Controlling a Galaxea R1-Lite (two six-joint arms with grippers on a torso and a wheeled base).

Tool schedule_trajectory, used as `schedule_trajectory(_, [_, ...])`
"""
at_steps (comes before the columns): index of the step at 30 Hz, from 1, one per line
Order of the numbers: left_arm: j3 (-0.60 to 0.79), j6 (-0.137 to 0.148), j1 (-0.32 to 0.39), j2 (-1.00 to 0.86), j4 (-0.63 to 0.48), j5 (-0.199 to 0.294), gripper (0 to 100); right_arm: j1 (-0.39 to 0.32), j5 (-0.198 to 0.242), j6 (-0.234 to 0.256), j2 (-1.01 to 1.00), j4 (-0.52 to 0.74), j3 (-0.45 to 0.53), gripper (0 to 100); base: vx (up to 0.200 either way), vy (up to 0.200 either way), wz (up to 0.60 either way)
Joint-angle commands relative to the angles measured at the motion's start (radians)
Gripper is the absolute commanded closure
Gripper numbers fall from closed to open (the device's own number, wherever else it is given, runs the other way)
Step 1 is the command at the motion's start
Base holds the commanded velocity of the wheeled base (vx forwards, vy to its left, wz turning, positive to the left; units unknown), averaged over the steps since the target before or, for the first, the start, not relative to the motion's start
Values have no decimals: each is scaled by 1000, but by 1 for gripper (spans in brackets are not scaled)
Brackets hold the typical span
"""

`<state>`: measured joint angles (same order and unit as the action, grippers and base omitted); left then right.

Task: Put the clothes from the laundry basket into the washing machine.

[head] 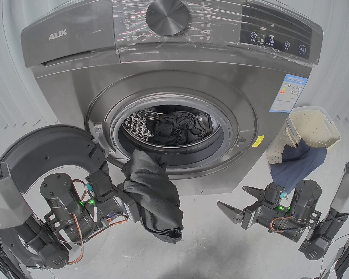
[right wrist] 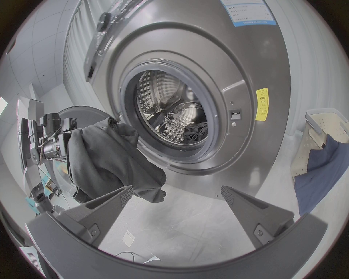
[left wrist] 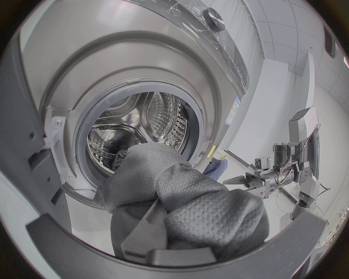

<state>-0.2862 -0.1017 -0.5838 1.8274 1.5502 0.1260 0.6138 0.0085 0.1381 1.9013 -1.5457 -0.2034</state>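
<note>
The steel drum (head: 138, 125) of the grey front-loading washing machine (head: 203, 76) holds a crumpled heap of black clothes (head: 178, 127), lying on the drum's floor toward the robot's right. The cream perforated plastic laundry basket (head: 316, 125) stands on the pale floor (head: 218, 247) just beside the machine's right corner. A navy blue cloth (head: 298, 165) hangs out over its near rim and down its front wall. We cannot see the basket's bottom.

Our left gripper (head: 136, 207) is clamped on a dark grey knitted garment (head: 156, 196), its jaws buried in the bunched fabric. The garment hangs in front of the machine, below the open port, with its top fold level with the port's lower lip. We cannot tell whether it touches the rubber seal. Our right gripper (head: 232, 198) hovers low in front of the machine's right part, jaws spread wide and holding nothing.

The drum wall is shiny metal, dimpled and pierced with small holes, with raised ribs. The garment shows a fine pitted weave and falls in thick, soft folds. The round grey machine door (head: 47, 149) stands swung open at the left. Wrinkled clear plastic film (head: 218, 25) covers the control panel and its round dial (head: 167, 16). The basket is rectangular with rounded corners and rows of small holes.
</note>
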Motion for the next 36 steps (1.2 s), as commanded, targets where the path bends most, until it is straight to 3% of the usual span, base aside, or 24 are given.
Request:
schedule_trajectory(1, [1,2,-4,3,1,0,100,1,1,0,2,-1,-1,0,200,0,0])
schedule_trajectory(9, [-1,16,-17,3,1,-9,100,11,-1,2,2,-1,-1,0,0,0,0])
schedule_trajectory(16, [-8,11,-17,1,1,-11,100,23,-9,2,-2,-1,6,0,0,-200,0])
schedule_trajectory(22, [-7,14,-13,10,1,-11,100,26,-7,2,-1,1,10,0,0,0,0])
schedule_trajectory(29, [-8,16,-11,24,1,-12,100,53,-4,2,-4,1,35,0,0,0,0])
schedule_trajectory(36, [1,30,-14,24,4,-12,100,126,1,3,-14,-1,76,0,0,0,0])
